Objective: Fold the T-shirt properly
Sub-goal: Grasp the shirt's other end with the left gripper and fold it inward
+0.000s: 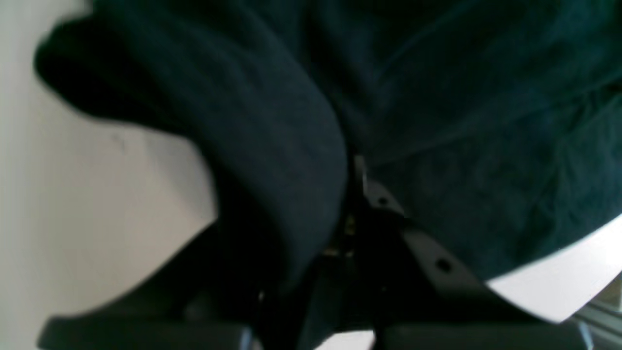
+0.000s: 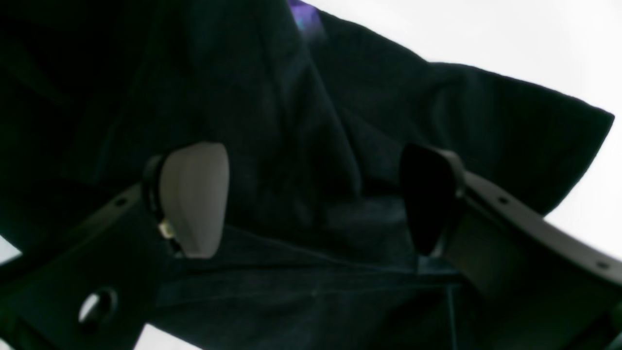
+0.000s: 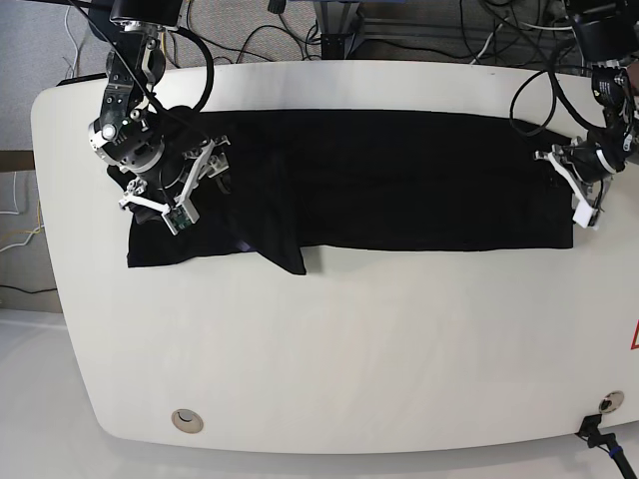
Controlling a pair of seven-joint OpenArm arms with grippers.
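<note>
Half the T-shirt [image 3: 399, 180] folded under.

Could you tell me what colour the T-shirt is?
Black; the T-shirt shows best in the base view.

T-shirt [image 3: 399, 180]: matt black cloth, soft, creased | tabletop [image 3: 349, 349]: smooth white, slight sheen | right end effector [image 2: 313, 199] pads: smooth plastic, matt

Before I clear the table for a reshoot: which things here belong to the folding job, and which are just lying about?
Part of the job:
- T-shirt, black, spread across the table
- left pincer, at its edge
- right pincer, over its other end

Just there:
- white table
- cables behind it
</note>
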